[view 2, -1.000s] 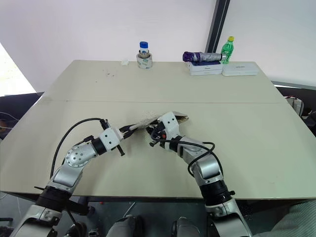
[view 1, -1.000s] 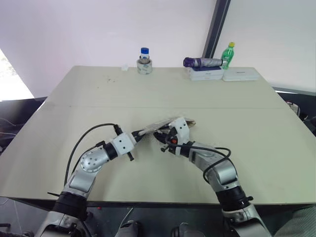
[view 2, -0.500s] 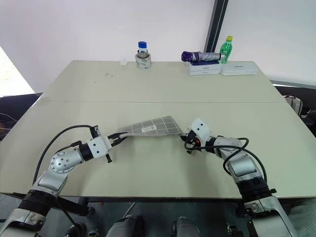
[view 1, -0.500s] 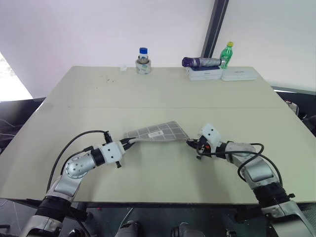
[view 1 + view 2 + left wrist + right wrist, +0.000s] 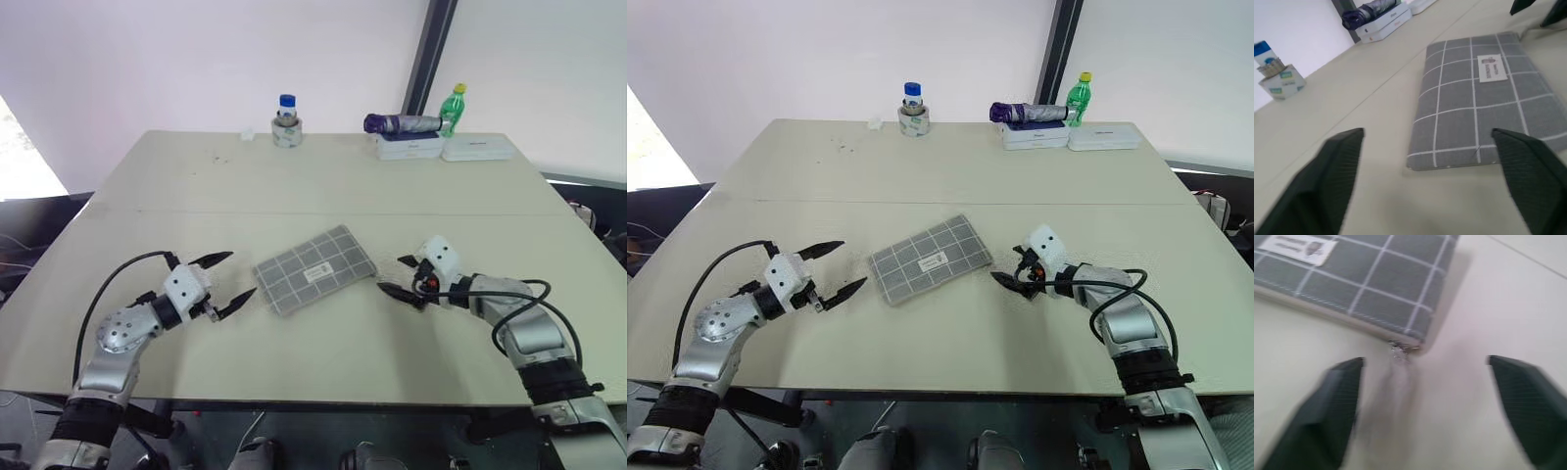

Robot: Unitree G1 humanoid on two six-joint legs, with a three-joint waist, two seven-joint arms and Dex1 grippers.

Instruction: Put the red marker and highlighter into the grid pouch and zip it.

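Both pincers now released and spread wide, grid pouch dropped flat on table, long axis diagonal

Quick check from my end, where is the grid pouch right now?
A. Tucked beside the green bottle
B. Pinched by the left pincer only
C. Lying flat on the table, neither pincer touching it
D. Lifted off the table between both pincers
C: the grid pouch lies flat on the table, with the left pincer and right pincer both open and clear of it on either side.
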